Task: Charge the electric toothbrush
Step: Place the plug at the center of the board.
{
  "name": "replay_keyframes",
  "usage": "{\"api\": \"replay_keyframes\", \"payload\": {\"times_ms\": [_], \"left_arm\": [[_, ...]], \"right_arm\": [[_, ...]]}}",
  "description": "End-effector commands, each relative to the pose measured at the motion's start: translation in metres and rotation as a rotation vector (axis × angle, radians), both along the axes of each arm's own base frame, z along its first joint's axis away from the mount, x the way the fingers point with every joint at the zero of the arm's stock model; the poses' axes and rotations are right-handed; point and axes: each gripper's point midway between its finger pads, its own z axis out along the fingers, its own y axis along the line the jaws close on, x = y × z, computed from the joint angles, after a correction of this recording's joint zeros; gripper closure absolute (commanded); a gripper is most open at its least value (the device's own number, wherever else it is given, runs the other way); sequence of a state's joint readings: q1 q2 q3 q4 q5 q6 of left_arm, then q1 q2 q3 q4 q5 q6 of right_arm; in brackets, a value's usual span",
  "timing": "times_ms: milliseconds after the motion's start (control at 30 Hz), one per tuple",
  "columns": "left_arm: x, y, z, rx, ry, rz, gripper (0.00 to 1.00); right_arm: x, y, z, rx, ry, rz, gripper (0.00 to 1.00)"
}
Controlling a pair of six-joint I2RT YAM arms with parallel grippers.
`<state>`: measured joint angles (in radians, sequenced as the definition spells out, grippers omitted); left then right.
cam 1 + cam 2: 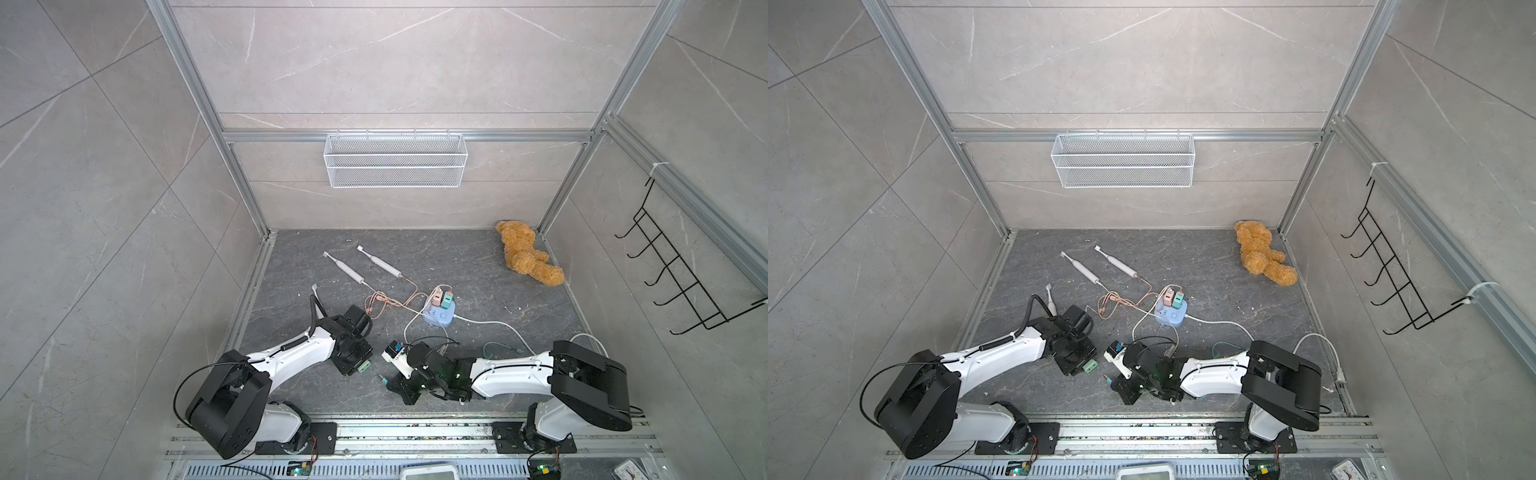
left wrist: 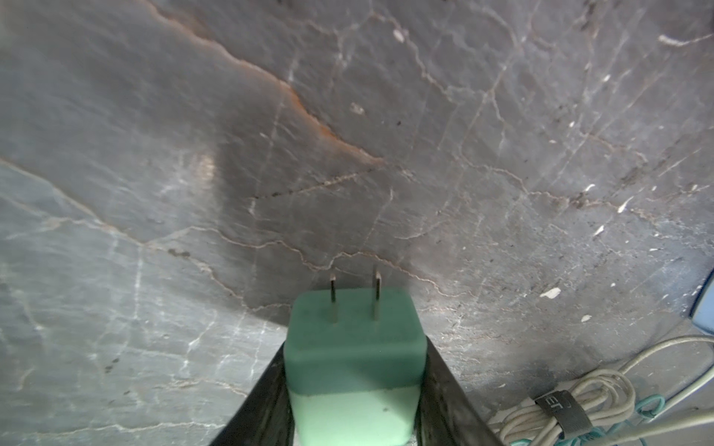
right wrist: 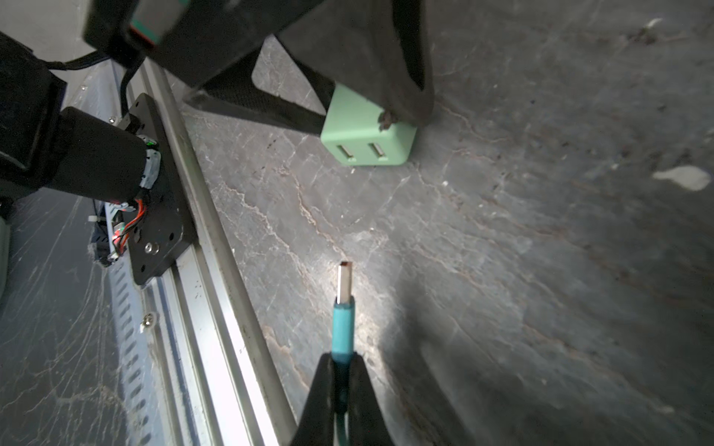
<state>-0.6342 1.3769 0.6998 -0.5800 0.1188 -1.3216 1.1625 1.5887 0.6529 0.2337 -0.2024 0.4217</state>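
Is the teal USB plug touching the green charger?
Apart. The right wrist view shows bare floor between the teal USB plug and the green charger.

Matt green plastic charger (image 2: 353, 363), shiny metal prongs (image 2: 375, 295), veined stone floor (image 2: 463, 135)

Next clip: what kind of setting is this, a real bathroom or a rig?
Probably a mock bathroom built as a robot test cell: stone-look panels in an aluminium frame, a white wire basket and black hook rack hung on the walls, electric toothbrushes on the dark tabletop.
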Motion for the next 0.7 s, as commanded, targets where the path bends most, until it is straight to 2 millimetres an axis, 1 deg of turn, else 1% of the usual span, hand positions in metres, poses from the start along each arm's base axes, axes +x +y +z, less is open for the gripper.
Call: {"api": "replay_keyframes", "payload": {"times_ms": [0, 67, 100, 200, 267, 300, 367, 433, 533, 667], "left_arm": [[-0.004, -0.006, -0.004, -0.026, 0.04, 0.002, 1.0], [-0.006, -0.004, -0.007, -0.007, 0.057, -0.008, 0.98], [-0.007, -0.003, -0.007, -0.002, 0.067, -0.012, 0.93], [-0.011, -0.001, -0.01, 0.022, 0.09, -0.035, 0.71], [-0.015, 0.0, -0.011, 0.024, 0.109, -0.051, 0.51], [-0.015, 0.001, -0.01, 0.032, 0.115, -0.06, 0.43], [-0.017, 0.002, -0.005, 0.042, 0.127, -0.08, 0.36], [-0.016, 0.002, -0.001, 0.045, 0.126, -0.087, 0.33], [-0.012, 0.004, 0.006, 0.04, 0.12, -0.084, 0.25], [-0.001, 0.015, 0.012, -0.001, 0.124, -0.037, 0.25]], "right_arm": [[0.005, -0.001, -0.009, -0.053, -0.022, -0.002, 1.0], [0.004, 0.002, -0.008, -0.047, -0.024, 0.002, 1.0], [0.003, 0.002, -0.008, -0.049, -0.024, 0.006, 1.0], [0.0, 0.001, -0.008, -0.067, -0.032, 0.019, 1.0], [-0.001, 0.0, -0.007, -0.077, -0.043, 0.03, 1.0], [-0.002, 0.0, -0.006, -0.081, -0.05, 0.033, 1.0], [-0.002, -0.001, -0.005, -0.095, -0.062, 0.038, 1.0], [-0.002, -0.001, -0.003, -0.1, -0.073, 0.042, 1.0], [-0.003, -0.001, -0.001, -0.096, -0.08, 0.043, 1.0], [-0.001, -0.002, -0.001, -0.107, -0.098, 0.032, 1.0]]}}
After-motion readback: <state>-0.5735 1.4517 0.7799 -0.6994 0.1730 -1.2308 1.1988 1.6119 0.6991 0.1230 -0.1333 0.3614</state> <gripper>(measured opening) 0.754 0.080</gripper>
